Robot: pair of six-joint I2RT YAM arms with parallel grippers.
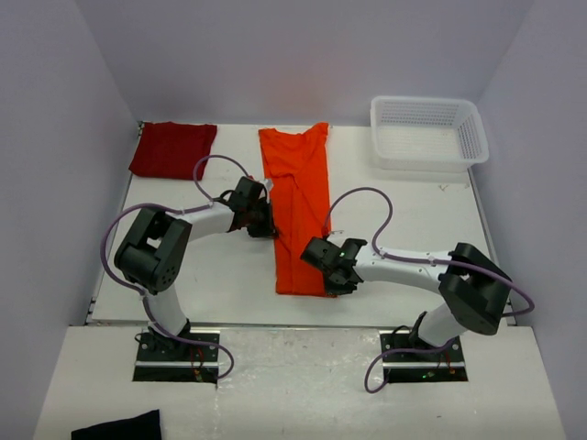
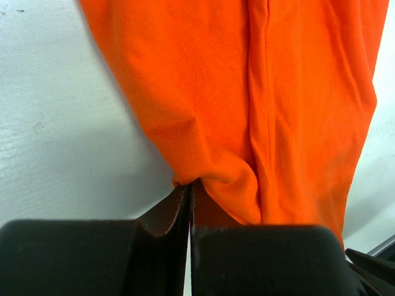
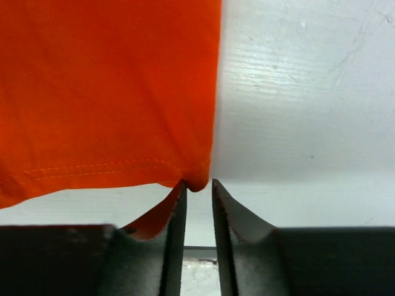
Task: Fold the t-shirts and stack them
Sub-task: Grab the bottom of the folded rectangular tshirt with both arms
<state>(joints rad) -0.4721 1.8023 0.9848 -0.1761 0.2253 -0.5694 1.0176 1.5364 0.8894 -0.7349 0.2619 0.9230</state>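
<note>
Left hand [image 2: 190, 190] grips the orange t-shirt [image 2: 247, 92] at its edge; right hand [image 3: 197, 186] parted, hem corner at its tips

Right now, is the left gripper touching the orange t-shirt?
Touching. The left wrist view shows the left gripper shut on a pinched fold of the orange t-shirt, with the cloth bunching straight into the closed jaws and no gap between them.

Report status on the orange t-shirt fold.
Left fingers shut on orange t-shirt, left edge. Right fingers open, shirt's near-right corner at their tips. Red t-shirt folded, far left. Nothing in the way.
</note>
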